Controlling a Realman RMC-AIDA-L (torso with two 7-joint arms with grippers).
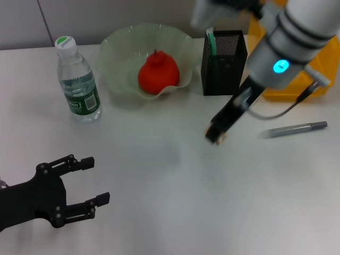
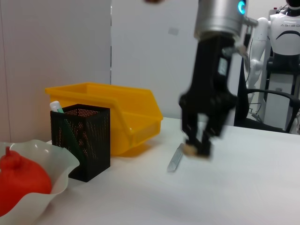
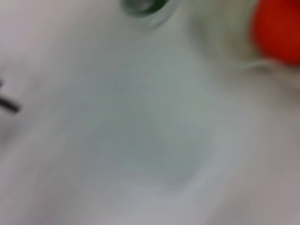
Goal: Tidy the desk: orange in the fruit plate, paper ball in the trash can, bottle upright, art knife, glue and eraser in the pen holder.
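My right gripper (image 1: 215,136) hangs just above the table in front of the black mesh pen holder (image 1: 223,61), shut on a small beige eraser (image 2: 190,149). The grey art knife (image 1: 295,129) lies flat on the table to its right. A green-and-white glue stick (image 1: 211,40) stands inside the holder. The orange (image 1: 158,73) rests in the pale fruit plate (image 1: 119,53). At the far left the clear bottle (image 1: 78,79) stands upright with its cap on. My left gripper (image 1: 82,186) is open, low at the near left. The paper ball is out of view.
A yellow bin (image 1: 297,85) sits behind and to the right of the pen holder, partly hidden by my right arm. In the left wrist view another robot (image 2: 283,28) and a chair stand beyond the table's far edge.
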